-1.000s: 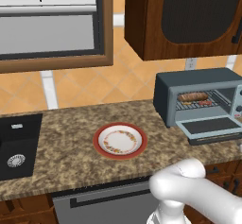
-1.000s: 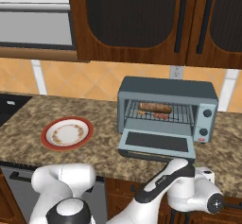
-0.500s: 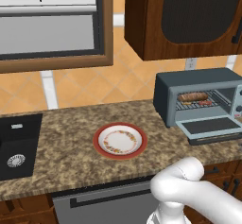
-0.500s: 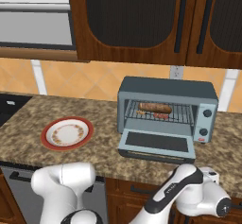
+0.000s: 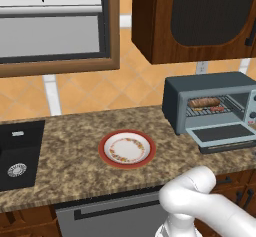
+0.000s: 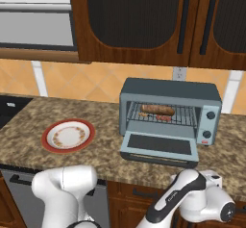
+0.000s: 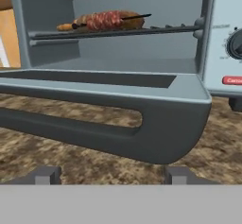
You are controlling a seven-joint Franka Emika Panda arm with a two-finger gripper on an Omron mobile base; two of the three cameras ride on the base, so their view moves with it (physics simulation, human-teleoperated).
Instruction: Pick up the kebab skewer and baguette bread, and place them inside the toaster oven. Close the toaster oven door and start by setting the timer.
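Observation:
The blue-grey toaster oven [image 6: 170, 90] stands on the counter with its door [image 6: 161, 145] dropped open. On the wire rack lie the golden-brown baguette bread [image 6: 157, 109] and, just in front of it, the kebab skewer [image 6: 164, 118]. From the hand view I look up from low at the door [image 7: 94, 79] and its dark bar handle [image 7: 156, 133]. The skewer [image 7: 105, 20] rests against the baguette [image 7: 133, 23] above. My gripper [image 7: 112, 176] is open just below and short of the handle, with nothing between its fingertips [image 7: 47, 175].
A red-rimmed plate [image 5: 126, 148] sits bare on the speckled counter [image 5: 75, 166] left of the oven [image 5: 210, 88]. A black sink [image 5: 17, 153] lies at the far left. The oven's dial [image 7: 235, 43] and red brand label are on its right panel. Wooden cabinets hang overhead.
In the right base view my arm's wrist has sunk lower and further right, below the counter's front edge. Oven, food and plate have not moved.

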